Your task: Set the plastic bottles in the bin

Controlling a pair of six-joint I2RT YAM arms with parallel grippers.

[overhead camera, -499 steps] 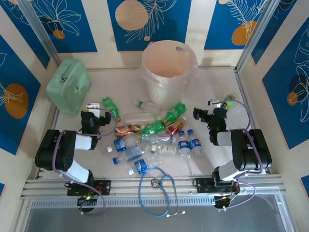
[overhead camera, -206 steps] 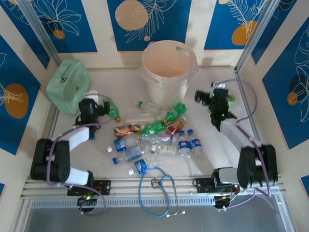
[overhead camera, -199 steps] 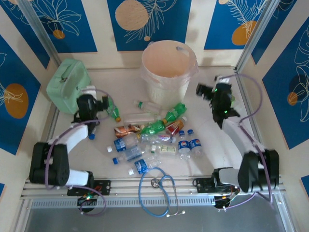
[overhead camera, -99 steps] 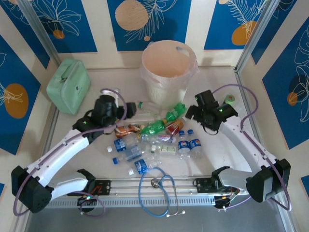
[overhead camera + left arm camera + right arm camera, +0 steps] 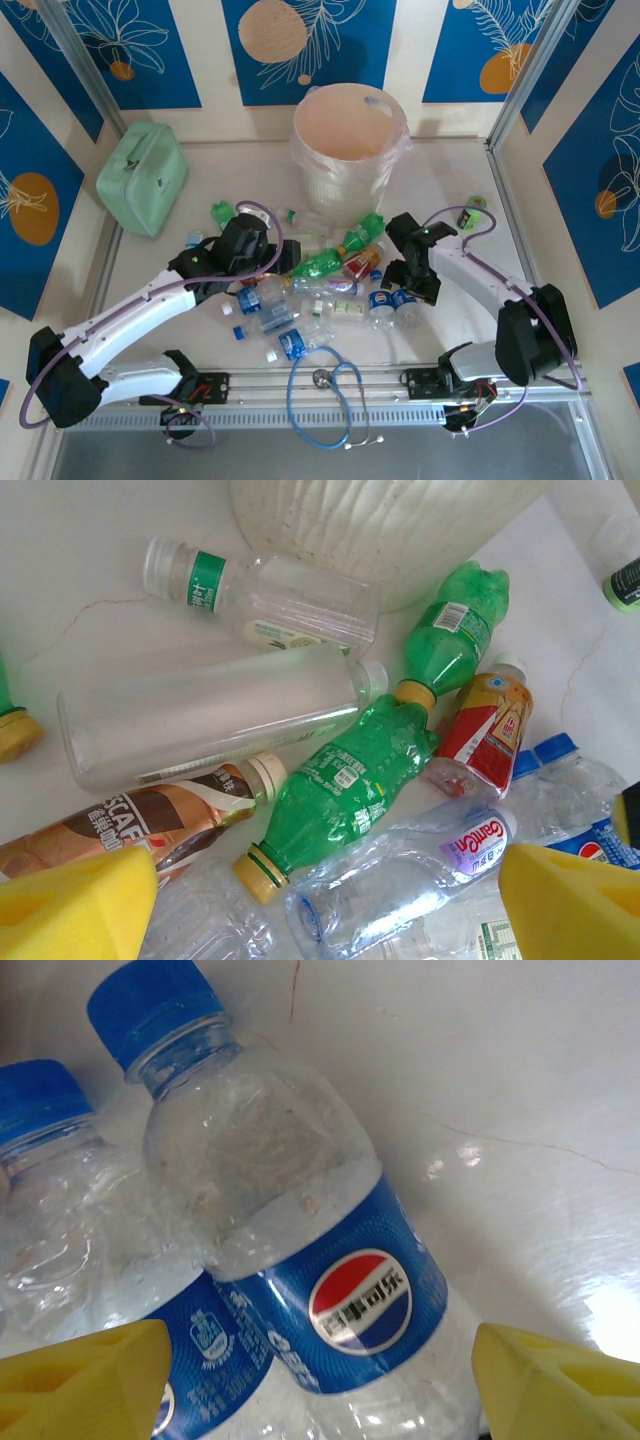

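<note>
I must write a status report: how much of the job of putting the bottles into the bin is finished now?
Done: nothing visible; no bottle shows inside the bin. In hand: the left gripper is open over a green bottle, and the right gripper is open around a Pepsi bottle; neither bottle is lifted. Remaining: the whole pile of bottles on the table.

The left gripper (image 5: 325, 890) was brought from the left side over the plastic bottles (image 5: 320, 290). The right gripper (image 5: 320, 1370) was brought over the blue-labelled pair (image 5: 340, 1300).
</note>
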